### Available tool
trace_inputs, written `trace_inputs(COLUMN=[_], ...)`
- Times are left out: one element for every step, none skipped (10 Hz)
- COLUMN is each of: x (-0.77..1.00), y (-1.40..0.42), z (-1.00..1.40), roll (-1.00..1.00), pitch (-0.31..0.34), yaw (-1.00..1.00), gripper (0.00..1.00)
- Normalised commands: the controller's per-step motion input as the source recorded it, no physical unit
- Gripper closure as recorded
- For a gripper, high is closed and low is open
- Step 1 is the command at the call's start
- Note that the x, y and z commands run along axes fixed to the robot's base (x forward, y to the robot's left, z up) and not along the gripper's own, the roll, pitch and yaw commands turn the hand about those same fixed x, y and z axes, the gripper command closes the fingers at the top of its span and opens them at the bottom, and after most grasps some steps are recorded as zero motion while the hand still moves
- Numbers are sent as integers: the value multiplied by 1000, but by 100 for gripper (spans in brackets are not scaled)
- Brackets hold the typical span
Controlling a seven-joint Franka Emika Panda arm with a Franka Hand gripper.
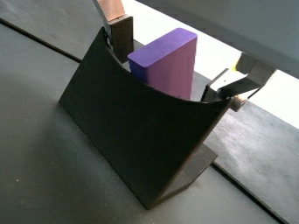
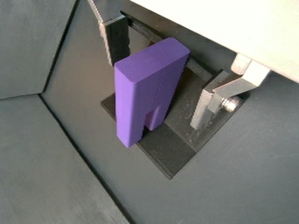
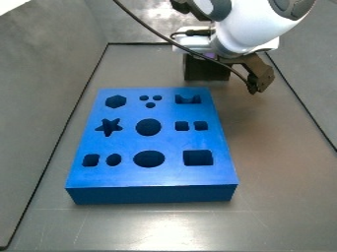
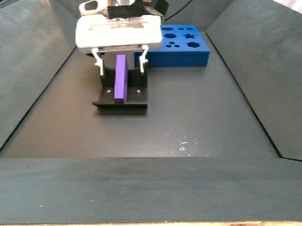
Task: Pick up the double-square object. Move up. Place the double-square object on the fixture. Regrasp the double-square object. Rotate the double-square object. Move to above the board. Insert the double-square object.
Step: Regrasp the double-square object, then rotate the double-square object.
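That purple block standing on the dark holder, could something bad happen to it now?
Maybe. The double-square object stands tall and leans on the fixture, so a nudge might tip it. The gripper is right around it, and its fingers appear open, apart from the block; if they close off-center, they could push it sideways. The board sits away from the fixture, so a weak grasp could drop the block on the way.

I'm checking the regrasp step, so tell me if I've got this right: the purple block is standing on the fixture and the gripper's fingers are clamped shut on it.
Not quite. The double-square object does stand on the fixture, but the gripper is open: in both wrist views its fingers stand on either side with visible gaps, not touching it.
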Motion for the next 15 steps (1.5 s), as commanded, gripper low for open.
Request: trace_inputs(x=[0, -1000, -1000, -1000, -1000, -1000, -1000, -1000, -1000, -1000, -1000, -1000, -1000, -1000, -1000], y=[0, 121, 116, 110, 103, 95, 89, 84, 80, 78, 71, 68, 62, 59, 56], z=[0, 974, 976, 970, 960, 941, 922, 893, 871, 854, 806, 785, 730, 684, 627], roll=[0, 0, -27, -66, -82, -94, -103, -112, -118, -122, -132, -134, -136, -138, -141], pitch=[0, 0, -23, -44, -50, -64, -73, -83, -86, -88, -84, -79, -58, -50, -45], yaw=[0, 0, 4, 13, 15, 9, -1, -18, -31, -41, -68, -79, -91, -93, -87], gripper=[100, 100, 100, 100, 100, 100, 100, 100, 100, 100, 100, 100, 100, 100, 100])
